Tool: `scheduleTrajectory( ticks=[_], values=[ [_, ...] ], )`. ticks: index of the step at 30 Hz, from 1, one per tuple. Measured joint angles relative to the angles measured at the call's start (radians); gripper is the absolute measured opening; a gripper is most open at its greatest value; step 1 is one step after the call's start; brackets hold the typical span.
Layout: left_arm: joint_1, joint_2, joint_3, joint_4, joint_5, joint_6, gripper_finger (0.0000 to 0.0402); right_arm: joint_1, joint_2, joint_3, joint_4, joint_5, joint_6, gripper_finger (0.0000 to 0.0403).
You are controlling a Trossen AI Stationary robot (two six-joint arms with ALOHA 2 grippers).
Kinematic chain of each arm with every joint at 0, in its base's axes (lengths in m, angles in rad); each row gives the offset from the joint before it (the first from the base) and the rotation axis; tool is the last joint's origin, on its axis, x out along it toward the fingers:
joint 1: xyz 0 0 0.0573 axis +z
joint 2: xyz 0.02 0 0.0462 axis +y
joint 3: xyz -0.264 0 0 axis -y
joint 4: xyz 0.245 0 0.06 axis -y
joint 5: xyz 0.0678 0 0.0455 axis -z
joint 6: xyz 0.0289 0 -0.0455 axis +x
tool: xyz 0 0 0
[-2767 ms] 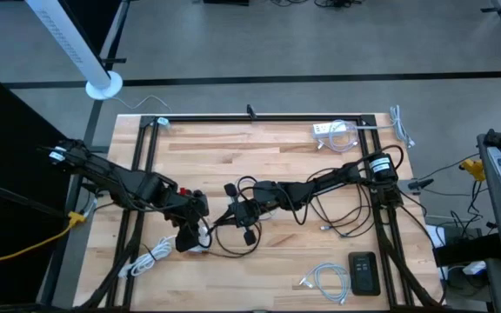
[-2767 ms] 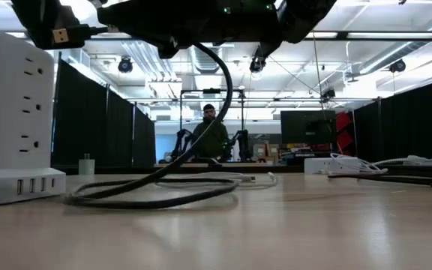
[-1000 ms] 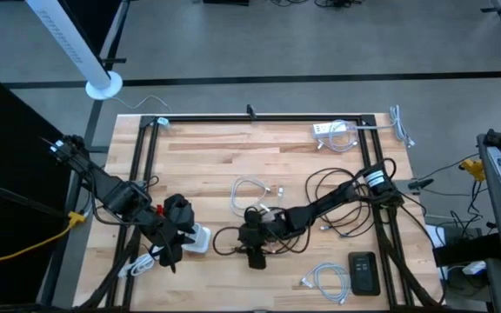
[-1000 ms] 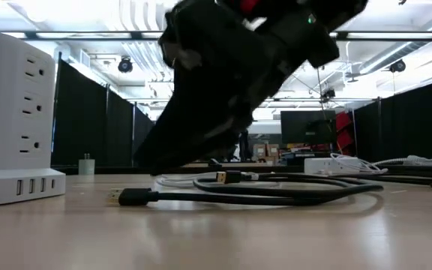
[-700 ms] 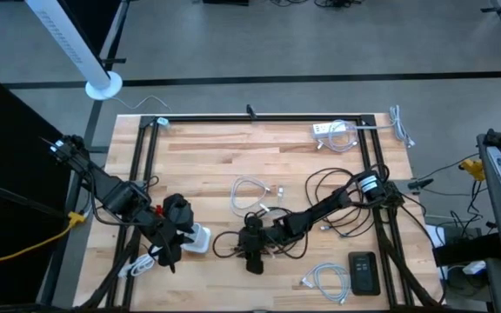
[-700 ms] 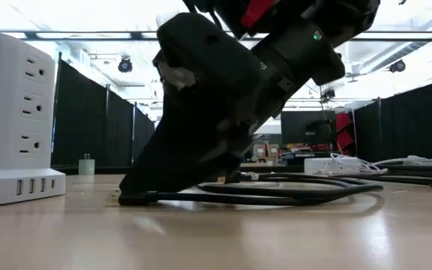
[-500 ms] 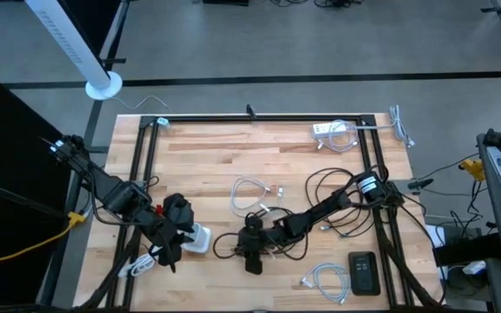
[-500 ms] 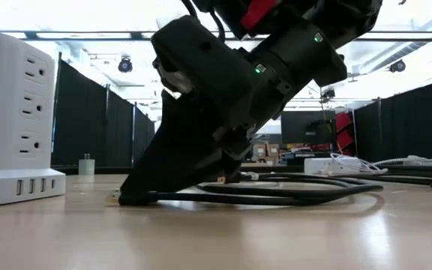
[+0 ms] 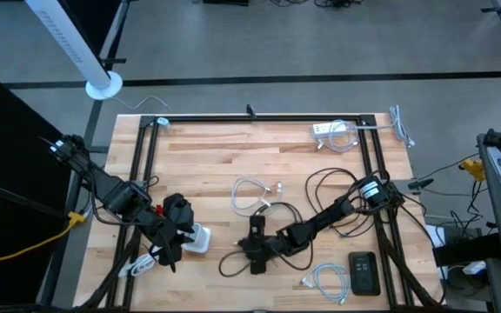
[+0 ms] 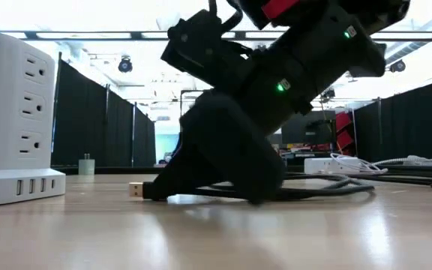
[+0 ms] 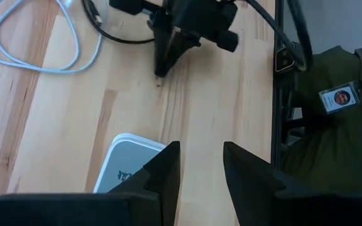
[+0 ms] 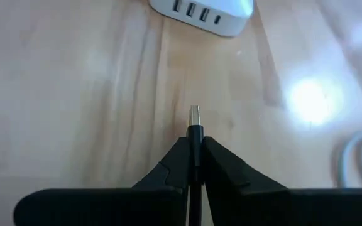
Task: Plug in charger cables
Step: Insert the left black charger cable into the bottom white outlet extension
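Long black cable (image 9: 320,196) looped in loose coils near the front middle, running down to a black plug with a metal tip (image 12: 195,117). Plug pinched flat between the fingertips of the right gripper (image 9: 256,263), low over the wood near the front edge, about mid-width; tip sticking out past the fingers (image 12: 178,157), pointed toward the white adapter (image 12: 203,14) and well apart from it. In the low view, plug tip (image 10: 136,189) just above or on the tabletop, cannot tell which.

Left gripper (image 11: 201,164) spread, holding nothing, hovering just above the adapter (image 9: 197,239) near the front left corner, one finger (image 11: 162,169) over its white top.

Four white cables counted: one coil (image 9: 249,193) at mid-table, one (image 9: 322,280) at the front edge beside a black box (image 9: 363,273), one (image 9: 150,258) at the front left corner, one (image 9: 342,137) bundled on the white power strip (image 9: 323,129) at the back right corner. More than one black cable. One adapter, one power strip, two grippers.
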Motion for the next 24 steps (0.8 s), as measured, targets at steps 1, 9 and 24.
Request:
scheduleTrajectory(
  ticks=[1,9,24],
  values=[
    [0.000,0.000,0.000,0.000,0.000,-0.007,0.0103,0.001,0.003,0.000,0.018,-0.001,-0.016,0.0018],
    [0.000,0.000,0.000,0.001,0.000,-0.017,0.0103,0.001,0.099,0.005,0.214,-0.016,0.066,0.0032],
    [0.001,0.000,0.000,0.000,0.001,-0.045,0.0103,0.007,0.160,-0.009,0.368,0.026,0.163,0.0048]
  ],
)
